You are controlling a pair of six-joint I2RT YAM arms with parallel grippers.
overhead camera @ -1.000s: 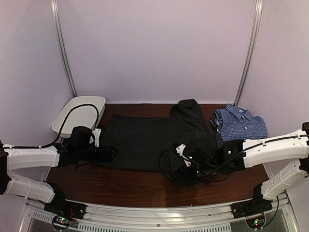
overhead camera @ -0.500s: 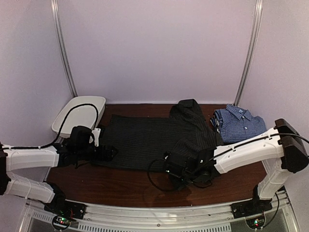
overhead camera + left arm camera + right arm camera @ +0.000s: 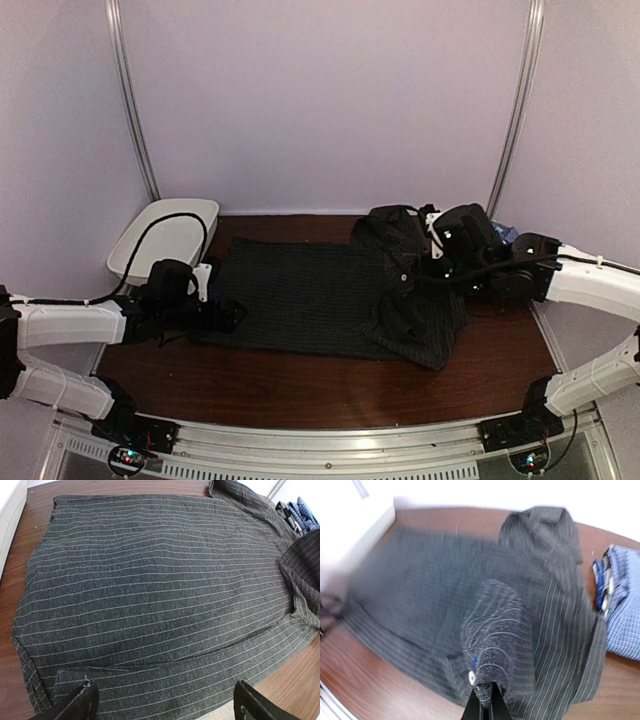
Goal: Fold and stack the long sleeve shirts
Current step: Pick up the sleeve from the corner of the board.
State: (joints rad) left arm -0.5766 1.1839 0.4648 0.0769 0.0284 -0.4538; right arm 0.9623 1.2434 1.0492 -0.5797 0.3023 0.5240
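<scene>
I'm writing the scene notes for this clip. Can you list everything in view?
black shirt: one, black with pale pinstripes, spread over the middle of the table, with its right part bunched up
blue shirt: one, blue-and-white check, folded at the table's far right, mostly hidden behind the right arm in the top view
tub: one, white, at the far left corner
table: one, dark brown wood, under everything
left arm: one, white and black, low over the table's left side
right arm: one, white and black, reaching in from the right
left pincer: one, black, open at the black shirt's left edge
right pincer: one, black, shut on a fold of the black shirt
</scene>
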